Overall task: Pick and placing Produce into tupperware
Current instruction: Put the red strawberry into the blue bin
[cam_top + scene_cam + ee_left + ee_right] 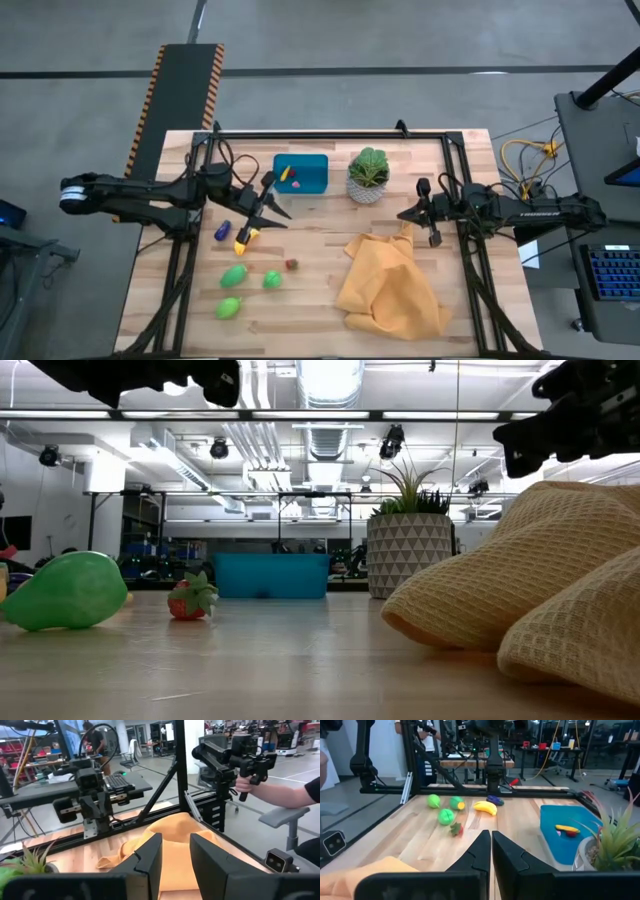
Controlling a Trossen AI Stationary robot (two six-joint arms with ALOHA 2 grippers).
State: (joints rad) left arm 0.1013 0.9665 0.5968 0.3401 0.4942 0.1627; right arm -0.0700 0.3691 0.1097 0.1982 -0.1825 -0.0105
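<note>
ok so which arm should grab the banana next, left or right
Probably the left. Its gripper hangs open right beside the banana, with the tupperware just beyond. The right gripper, jaws nearly shut, waits across the table over the yellow cloth.

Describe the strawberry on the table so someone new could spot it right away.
Start at the big orange cloth on the wooden table, then look toward the cluster of green toy pieces beside it. Between the cloth and those pieces lies the strawberry, alone on bare wood. It is the smallest item there, dark red with a green leafy cap, while its nearest neighbours are plain bright green.
</note>
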